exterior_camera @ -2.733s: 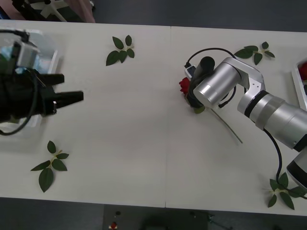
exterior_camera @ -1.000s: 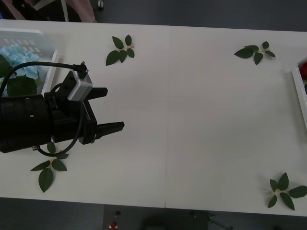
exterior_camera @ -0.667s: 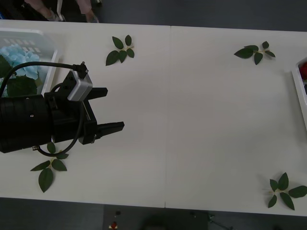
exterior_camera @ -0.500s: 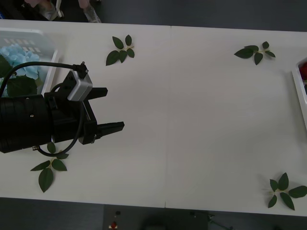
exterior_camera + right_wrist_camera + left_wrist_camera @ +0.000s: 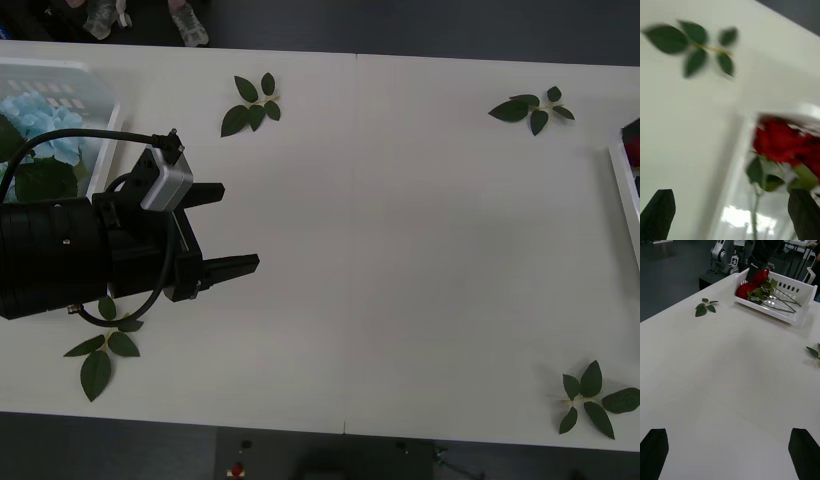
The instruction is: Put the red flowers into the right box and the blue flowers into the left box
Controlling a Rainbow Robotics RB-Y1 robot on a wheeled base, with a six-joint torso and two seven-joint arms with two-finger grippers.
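Table: the wide white table top (image 5: 420,250) looks smooth and matt.
Right box: the white plastic right box (image 5: 790,317) is glossy and slotted.
Red flowers: the dark-red cloth-like red flowers (image 5: 752,283) inside it look soft, their leaves waxy.
Left gripper: the black left gripper (image 5: 214,228) is matt.

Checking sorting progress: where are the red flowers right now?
The red flowers lie in the right box at the table's far right end, with the right gripper open above them.
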